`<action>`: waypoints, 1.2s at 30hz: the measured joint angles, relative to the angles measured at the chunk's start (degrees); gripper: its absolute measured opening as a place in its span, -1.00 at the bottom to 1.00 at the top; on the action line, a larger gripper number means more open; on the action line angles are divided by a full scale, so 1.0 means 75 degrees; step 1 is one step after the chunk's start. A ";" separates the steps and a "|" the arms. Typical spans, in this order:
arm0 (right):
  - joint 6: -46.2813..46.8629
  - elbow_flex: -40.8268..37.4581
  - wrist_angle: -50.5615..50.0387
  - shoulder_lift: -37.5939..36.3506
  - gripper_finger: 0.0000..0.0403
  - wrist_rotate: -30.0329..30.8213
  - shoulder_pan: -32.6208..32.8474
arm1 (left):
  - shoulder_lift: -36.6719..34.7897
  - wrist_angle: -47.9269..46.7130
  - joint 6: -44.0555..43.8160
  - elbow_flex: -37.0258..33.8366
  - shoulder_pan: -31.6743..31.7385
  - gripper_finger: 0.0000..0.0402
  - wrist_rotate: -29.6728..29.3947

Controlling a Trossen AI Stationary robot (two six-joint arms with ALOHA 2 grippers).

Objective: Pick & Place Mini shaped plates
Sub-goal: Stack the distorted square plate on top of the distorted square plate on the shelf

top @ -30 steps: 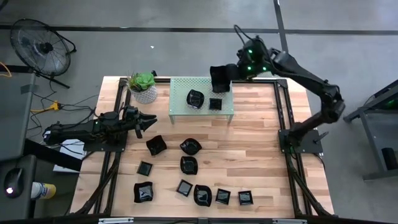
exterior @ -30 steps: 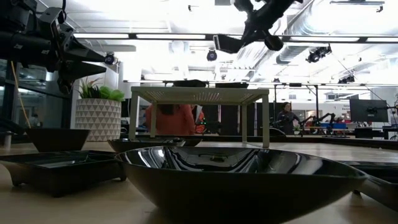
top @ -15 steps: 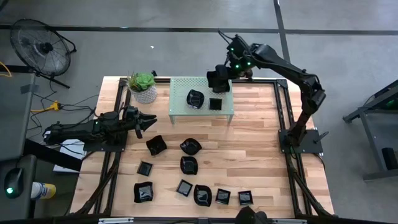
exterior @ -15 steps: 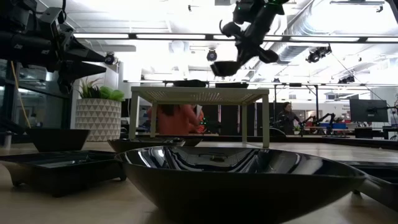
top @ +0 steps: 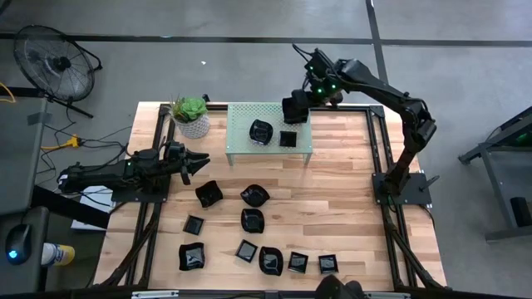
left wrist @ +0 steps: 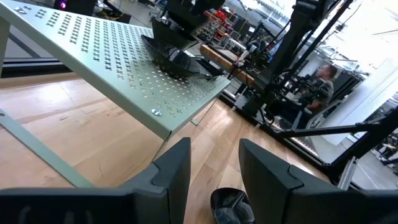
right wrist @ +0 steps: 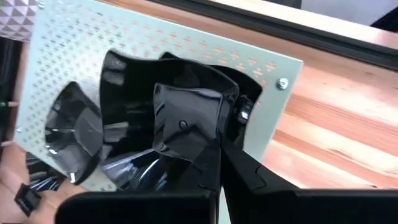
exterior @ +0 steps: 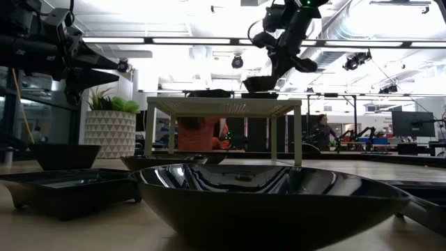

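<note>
A black plate (top: 293, 108) is pinched by the right gripper (top: 301, 105) over the rack (top: 241, 124) (apparently just above it). The left gripper (top: 199, 157) is held over the bench (top: 349, 208), fingers spread and empty.

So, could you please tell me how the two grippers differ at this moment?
The right gripper hangs over the raised perforated shelf, jaws shut on a black mini plate. The left gripper hangs over the table's left side, jaws apart and holding nothing. Both are dark two-finger grippers.
</note>
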 joint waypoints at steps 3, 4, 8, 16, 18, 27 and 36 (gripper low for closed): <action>-0.0043 -0.0175 0.0018 -0.0003 -1.00 0.0060 -0.0046 | 0.0000 -0.0001 0.0001 0.0000 -0.0003 -0.34 -0.0003; -0.0041 -0.0213 0.0044 -0.0003 -1.00 0.0069 -0.0056 | 0.0000 0.0000 0.0001 0.0000 -0.0003 -0.33 -0.0003; -0.0038 -0.0268 0.0362 -0.0003 -1.00 0.0038 -0.0096 | -0.0001 0.0001 0.0001 0.0000 -0.0002 -0.34 -0.0006; 0.0068 -0.0268 0.0481 -0.0006 -1.00 -0.0046 -0.0095 | -0.0001 0.0001 0.0001 0.0001 -0.0001 -0.33 -0.0006; 0.0064 -0.0268 0.0453 -0.0006 -1.00 -0.0042 -0.0082 | 0.0002 0.0001 0.0003 -0.0002 0.0000 -0.33 -0.0006; 0.0088 -0.0263 0.0451 0.0048 -1.00 0.0245 0.0068 | -0.0001 0.0001 0.0000 -0.0002 0.0000 -0.33 -0.0008; 0.0142 -0.0262 0.0278 0.0050 -1.00 0.0473 0.0128 | -0.0001 -0.0002 0.0000 0.0001 0.0000 -0.33 -0.0006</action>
